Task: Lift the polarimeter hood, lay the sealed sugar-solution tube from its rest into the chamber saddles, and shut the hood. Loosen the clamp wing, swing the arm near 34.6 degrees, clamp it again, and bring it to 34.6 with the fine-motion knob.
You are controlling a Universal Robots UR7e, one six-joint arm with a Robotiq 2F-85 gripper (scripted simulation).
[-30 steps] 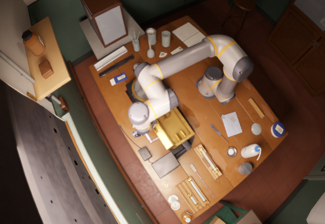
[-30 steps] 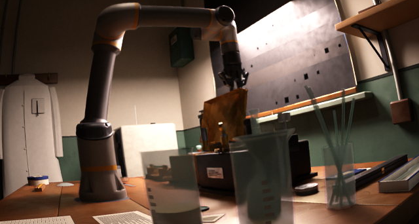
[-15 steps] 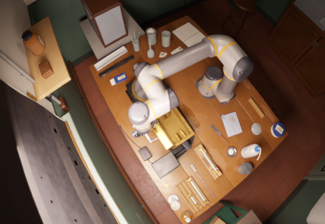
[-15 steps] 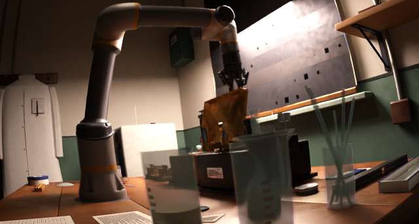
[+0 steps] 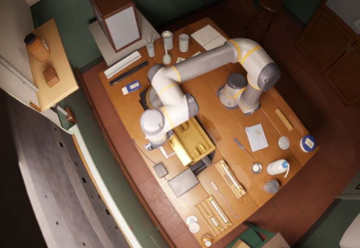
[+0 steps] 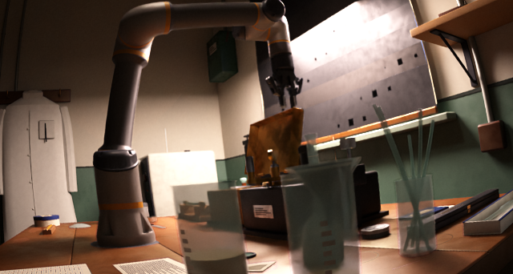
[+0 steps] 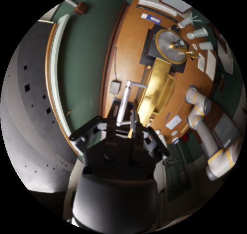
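Note:
The brass polarimeter hood [image 5: 190, 141] [image 6: 276, 140] [image 7: 157, 85] stands swung up and open over its chamber, with its steel handle [image 7: 123, 102] at the raised free edge. The dial with its brass arm [image 7: 179, 48] lies on the black base beyond the hood, toward the wall end of the bench. The sealed sugar-solution tube [image 5: 231, 176] rests in a wooden tray near the bench's front edge. My gripper [image 5: 157, 145] [image 6: 286, 101] [image 7: 125, 127] hangs just above the hood's top edge, by the handle. It is open and holds nothing.
The arm's base [image 5: 238, 94] stands mid-bench to the right of the polarimeter. Beakers [image 6: 320, 210] and a jar of glass rods [image 6: 415, 210] crowd the wall end. A second tube tray [image 5: 213, 214], a wash bottle [image 5: 277, 167], papers and small tins lie along the front and right.

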